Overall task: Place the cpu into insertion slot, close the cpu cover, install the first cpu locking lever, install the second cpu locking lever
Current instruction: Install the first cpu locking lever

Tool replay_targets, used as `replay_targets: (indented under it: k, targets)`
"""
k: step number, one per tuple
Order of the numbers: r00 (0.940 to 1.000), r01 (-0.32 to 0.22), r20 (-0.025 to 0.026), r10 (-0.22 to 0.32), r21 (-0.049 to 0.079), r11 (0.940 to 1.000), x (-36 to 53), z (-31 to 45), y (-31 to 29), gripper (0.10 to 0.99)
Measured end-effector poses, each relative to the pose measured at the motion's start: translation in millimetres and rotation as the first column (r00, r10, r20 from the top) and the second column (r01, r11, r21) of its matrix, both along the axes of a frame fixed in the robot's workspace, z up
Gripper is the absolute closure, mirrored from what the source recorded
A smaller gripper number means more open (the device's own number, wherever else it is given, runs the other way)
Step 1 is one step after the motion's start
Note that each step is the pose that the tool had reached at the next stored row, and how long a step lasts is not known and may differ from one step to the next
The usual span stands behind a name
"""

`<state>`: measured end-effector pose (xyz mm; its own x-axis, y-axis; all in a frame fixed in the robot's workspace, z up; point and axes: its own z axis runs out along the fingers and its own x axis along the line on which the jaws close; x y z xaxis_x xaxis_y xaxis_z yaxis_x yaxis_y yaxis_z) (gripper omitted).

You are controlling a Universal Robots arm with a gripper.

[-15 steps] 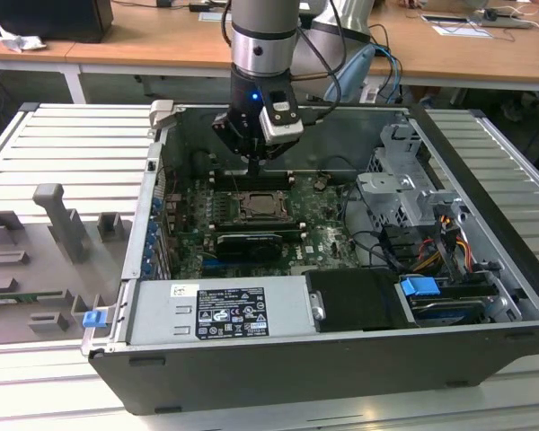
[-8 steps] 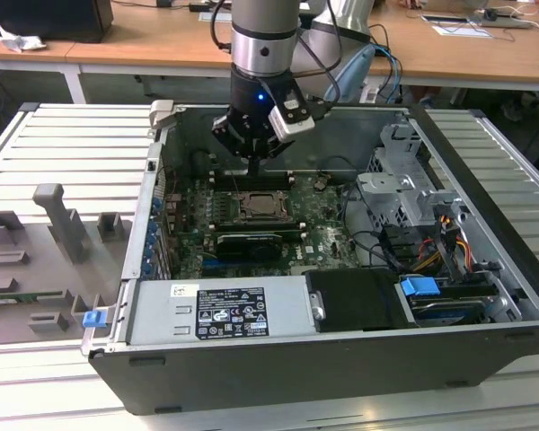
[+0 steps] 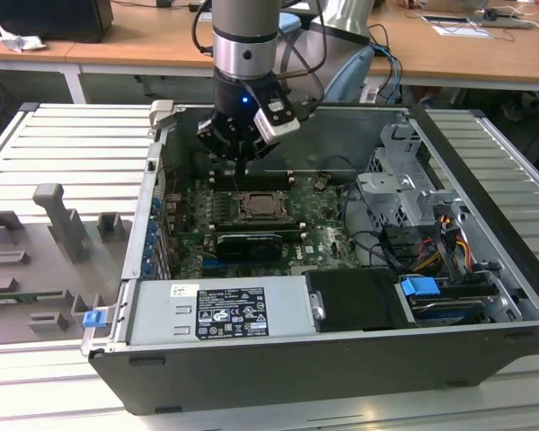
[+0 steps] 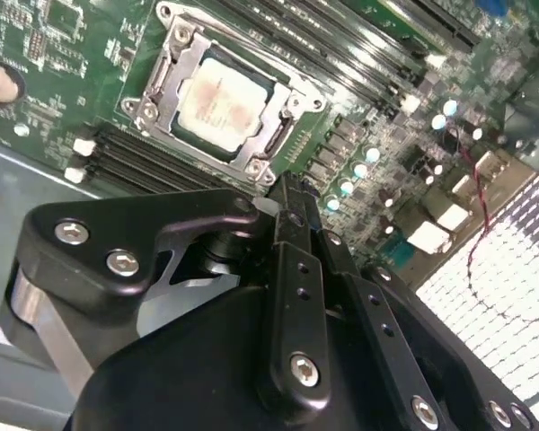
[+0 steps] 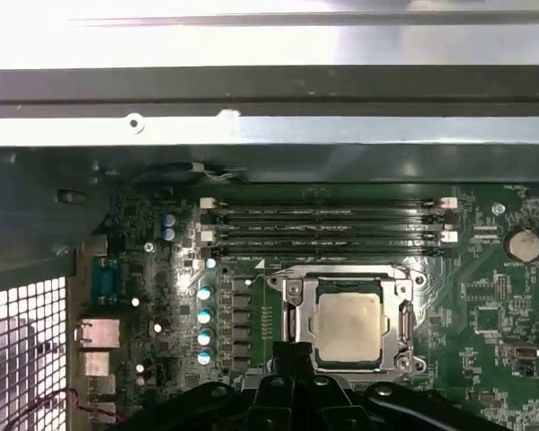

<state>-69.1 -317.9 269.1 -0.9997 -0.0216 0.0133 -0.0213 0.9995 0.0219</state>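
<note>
Near the middle of the motherboard (image 3: 328, 235), the cpu (image 5: 349, 328) sits flat in the insertion slot (image 5: 411, 325), with the cpu cover (image 5: 341, 273) lying down around it and framing its face. The gripper (image 4: 287, 189) hovers just beside the slot's edge, jaws pinched together on nothing; that narrow tip would suit lever work, I'd say.
</note>
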Motion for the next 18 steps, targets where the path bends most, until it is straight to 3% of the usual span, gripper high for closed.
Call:
replay_targets:
  k: [1,2,5,9,18]
  targets:
    - [1.0000,-0.005,0.0016,0.005,0.000,1.0000,-8.2,-1.6,-0.1,0.980]
    - [1.0000,-0.004,0.0062,0.004,0.000,1.0000,-17.5,-3.0,0.0,0.980]
    - [1.0000,-0.004,0.0090,0.004,0.000,1.0000,-27.1,-6.1,1.9,0.980]
    - [0.9999,-0.004,0.0092,0.004,0.000,1.0000,-30.4,-10.3,9.5,0.980]
    - [0.9999,-0.005,0.0117,0.005,-0.001,1.0000,-33.8,-12.3,13.8,0.980]
